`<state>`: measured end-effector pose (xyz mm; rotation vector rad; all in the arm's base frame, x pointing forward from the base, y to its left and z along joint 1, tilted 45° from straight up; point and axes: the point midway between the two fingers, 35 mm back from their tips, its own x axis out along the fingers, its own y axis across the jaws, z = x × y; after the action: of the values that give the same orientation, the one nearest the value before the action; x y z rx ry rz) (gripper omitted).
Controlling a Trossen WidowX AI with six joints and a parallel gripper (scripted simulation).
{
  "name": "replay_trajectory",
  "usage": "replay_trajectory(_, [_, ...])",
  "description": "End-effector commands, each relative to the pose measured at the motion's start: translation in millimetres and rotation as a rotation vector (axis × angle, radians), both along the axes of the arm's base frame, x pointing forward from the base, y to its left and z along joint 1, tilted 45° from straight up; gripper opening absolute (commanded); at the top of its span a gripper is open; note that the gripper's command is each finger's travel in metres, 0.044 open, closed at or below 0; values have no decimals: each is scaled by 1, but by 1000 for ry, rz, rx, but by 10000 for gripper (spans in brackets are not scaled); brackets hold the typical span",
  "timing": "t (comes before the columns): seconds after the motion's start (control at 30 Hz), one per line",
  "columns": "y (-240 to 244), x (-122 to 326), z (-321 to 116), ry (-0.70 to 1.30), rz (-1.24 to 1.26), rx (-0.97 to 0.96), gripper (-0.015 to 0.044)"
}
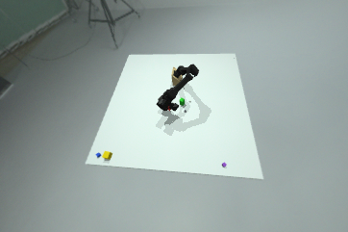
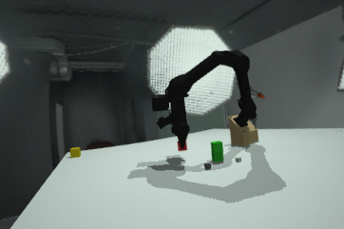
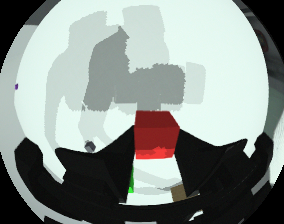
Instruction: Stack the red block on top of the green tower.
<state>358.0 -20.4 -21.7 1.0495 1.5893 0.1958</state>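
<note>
We see the pincer (image 2: 181,143) closed on the red block (image 2: 182,145), which hangs in its grip just above the white table (image 2: 119,199), a short way to the left of the green tower (image 2: 217,151) in the exterior view. The tower stands upright, with two small grey cubes (image 2: 207,165) near its base and a tan box (image 2: 243,131) behind it.

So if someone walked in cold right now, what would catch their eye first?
Probably the black arm arching over the white mat, its gripper shut on the red block just above the surface. Next, the green tower standing upright close beside it, toward the arm's tan base. A yellow block sits far off near the mat's corner.
</note>
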Motion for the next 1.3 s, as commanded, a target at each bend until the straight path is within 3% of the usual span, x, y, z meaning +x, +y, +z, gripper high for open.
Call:
replay_trajectory(0.0, [-16, -1, 15, -6, 2, -7, 0])
replay_trajectory(0.33, [-50, -4, 49, -5, 2, -9, 0])
replay_trajectory(0.6, [-52, -4, 51, -5, 2, -9, 0])
replay_trajectory(1.27, [-3, -52, 100, -2, 1, -7, 0])
